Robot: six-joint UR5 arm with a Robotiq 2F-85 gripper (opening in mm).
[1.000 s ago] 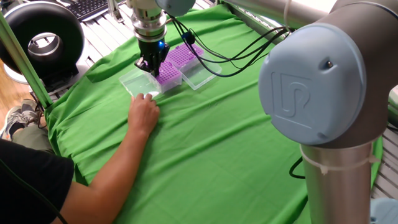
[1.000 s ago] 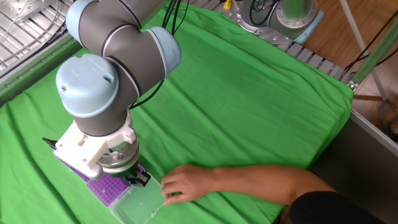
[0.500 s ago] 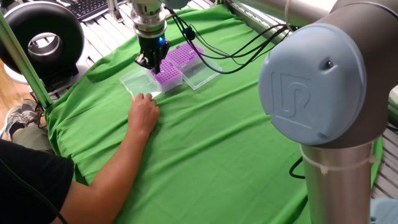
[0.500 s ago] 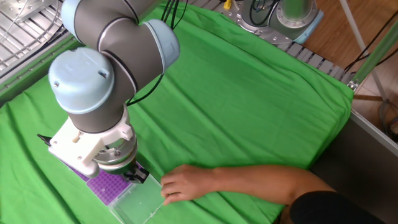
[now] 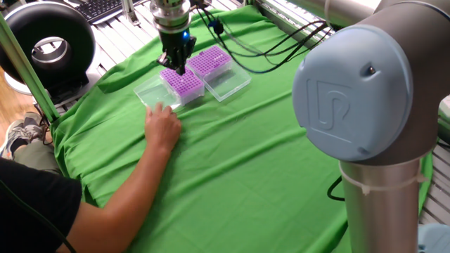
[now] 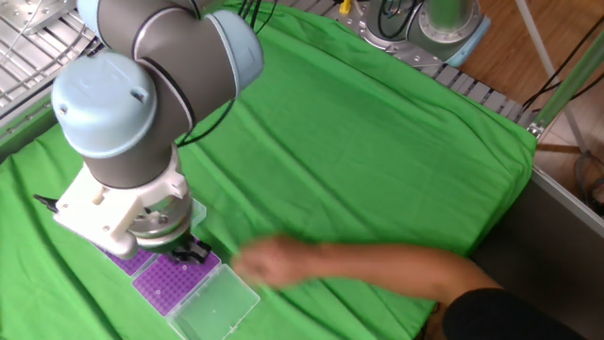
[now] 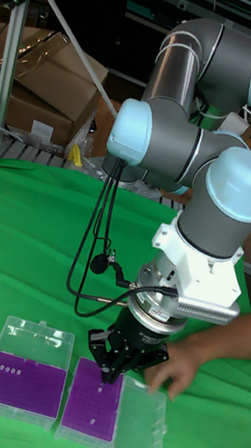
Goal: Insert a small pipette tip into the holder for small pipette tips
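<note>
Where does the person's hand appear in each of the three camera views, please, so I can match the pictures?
One fixed view: the person's hand lies left of centre, on the green cloth, touching the near edge of an open clear lid.
The other fixed view: blurred, lower centre, just right of that lid.
Tall fixed view: lower right, at the lid's far edge.
Shared landmark: the purple rack beside that lid, under the gripper.

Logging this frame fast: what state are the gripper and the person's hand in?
Gripper: above the purple rack; shut.
Person's hand: empty, moving by the clear lid.
</note>
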